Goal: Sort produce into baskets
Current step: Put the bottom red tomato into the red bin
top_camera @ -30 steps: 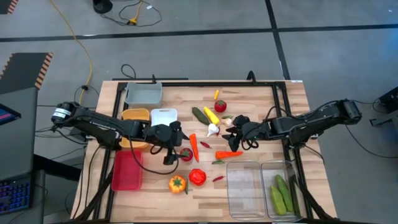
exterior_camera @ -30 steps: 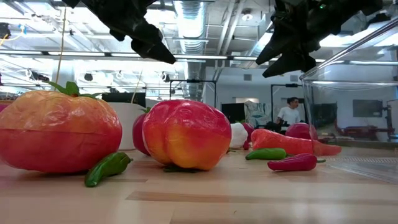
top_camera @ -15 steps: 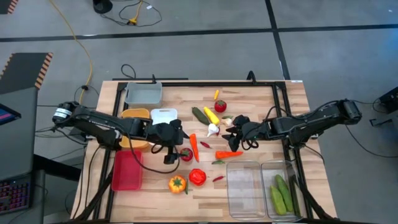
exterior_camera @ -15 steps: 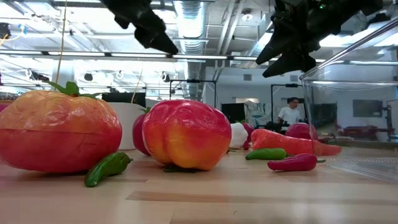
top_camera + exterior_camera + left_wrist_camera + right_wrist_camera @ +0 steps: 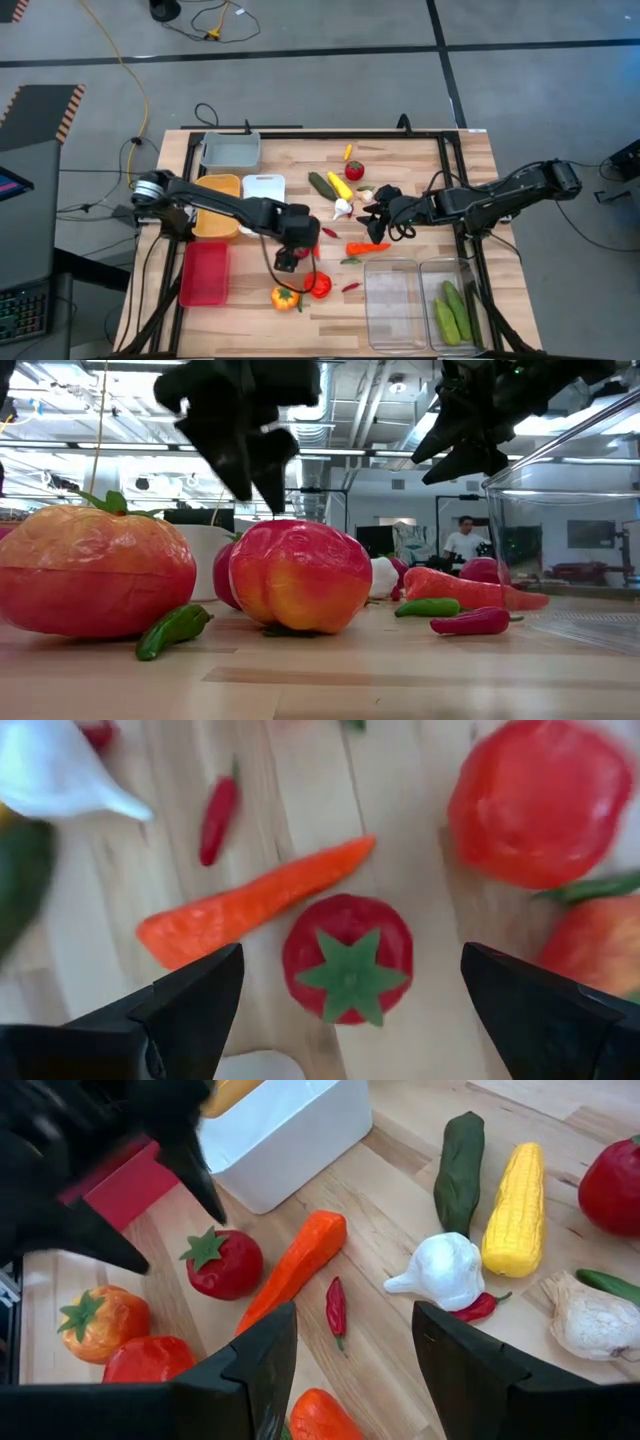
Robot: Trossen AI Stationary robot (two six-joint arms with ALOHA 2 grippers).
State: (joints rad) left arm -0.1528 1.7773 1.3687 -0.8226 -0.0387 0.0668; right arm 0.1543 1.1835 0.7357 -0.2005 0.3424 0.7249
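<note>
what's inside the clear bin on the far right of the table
In the high view, the clear bin at the table's right edge holds green cucumbers lying lengthwise, at least two. Whether anything lies beneath them cannot be seen. The other clear bin beside it shows nothing inside.

Two dark, jointed arms [image 5: 220, 207] with black cables, a silver collar, matte-black wedge fingers [image 5: 190, 1005].
</note>
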